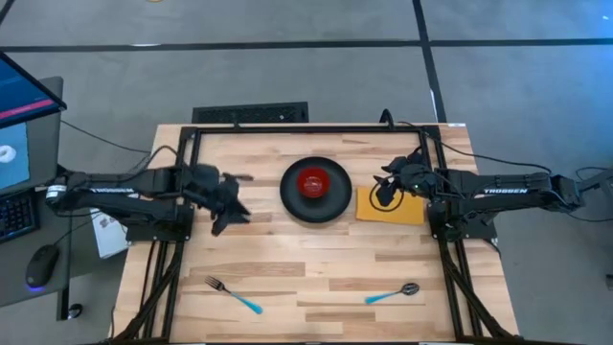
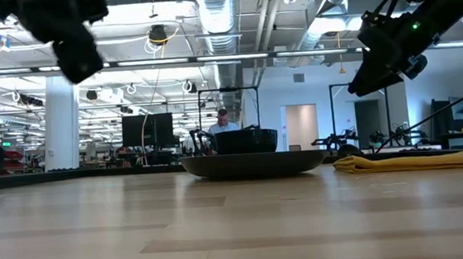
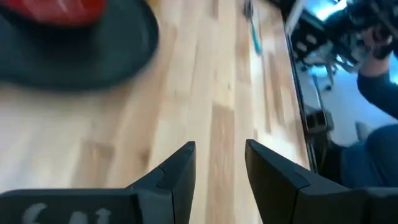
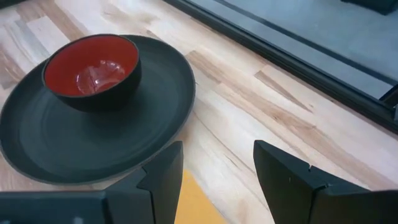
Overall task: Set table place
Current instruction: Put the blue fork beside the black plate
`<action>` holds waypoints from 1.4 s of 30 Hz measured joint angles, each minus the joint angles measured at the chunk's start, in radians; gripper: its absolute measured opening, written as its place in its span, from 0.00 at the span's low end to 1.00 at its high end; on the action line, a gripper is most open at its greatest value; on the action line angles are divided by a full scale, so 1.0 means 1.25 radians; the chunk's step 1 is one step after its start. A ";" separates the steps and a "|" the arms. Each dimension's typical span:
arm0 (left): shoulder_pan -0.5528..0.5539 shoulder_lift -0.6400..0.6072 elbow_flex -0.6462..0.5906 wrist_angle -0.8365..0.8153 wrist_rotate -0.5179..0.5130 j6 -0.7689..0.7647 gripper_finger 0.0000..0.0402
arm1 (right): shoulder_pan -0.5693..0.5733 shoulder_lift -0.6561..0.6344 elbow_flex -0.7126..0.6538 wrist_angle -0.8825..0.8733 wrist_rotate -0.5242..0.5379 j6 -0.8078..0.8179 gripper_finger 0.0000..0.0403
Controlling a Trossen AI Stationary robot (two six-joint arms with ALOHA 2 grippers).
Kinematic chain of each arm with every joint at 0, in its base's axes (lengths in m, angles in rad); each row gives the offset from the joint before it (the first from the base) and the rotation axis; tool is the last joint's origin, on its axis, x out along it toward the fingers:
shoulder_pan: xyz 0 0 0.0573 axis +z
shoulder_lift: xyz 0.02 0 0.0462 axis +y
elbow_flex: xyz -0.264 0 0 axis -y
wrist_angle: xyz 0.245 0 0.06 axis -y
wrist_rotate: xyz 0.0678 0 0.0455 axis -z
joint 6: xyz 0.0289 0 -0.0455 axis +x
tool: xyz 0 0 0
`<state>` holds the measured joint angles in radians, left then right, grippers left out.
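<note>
The round black plate [image 1: 314,192] sits at the table's middle with the red bowl [image 1: 313,182] standing on it; both also show in the right wrist view as plate [image 4: 93,137] and bowl [image 4: 92,67]. The yellow napkin [image 1: 391,205] lies flat just right of the plate. The blue-handled fork [image 1: 233,294] and spoon [image 1: 393,293] lie near the table's near edge. My left gripper [image 1: 230,206] hovers open left of the plate, above bare wood [image 3: 217,155]. My right gripper [image 1: 386,187] hovers open over the napkin's far-left part [image 4: 214,168], holding nothing.
A black metal frame [image 1: 316,128] edges the table and lies low along its far side. Bare wood lies between the plate and the cutlery. Off the table's left stand a monitor, a keyboard and a mouse [image 1: 38,265]. People show in the room beyond.
</note>
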<state>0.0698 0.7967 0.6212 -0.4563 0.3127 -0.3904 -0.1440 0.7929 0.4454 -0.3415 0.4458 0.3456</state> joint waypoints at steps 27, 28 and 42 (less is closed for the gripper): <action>-0.389 0.004 -0.071 -0.217 -0.116 -0.798 0.32 | 0.000 0.000 0.000 0.026 0.000 0.039 0.55; -0.401 0.005 -0.071 -0.220 -0.116 -0.816 0.32 | 0.000 0.000 0.000 0.026 0.000 0.039 0.55; -0.456 0.006 -0.071 -0.234 -0.212 -0.815 0.32 | 0.009 0.000 0.000 -0.062 -0.045 0.120 0.55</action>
<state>-0.5003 0.8047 0.5325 -0.7492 0.0475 -1.4086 -0.1326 0.7929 0.4454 -0.4187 0.3890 0.4960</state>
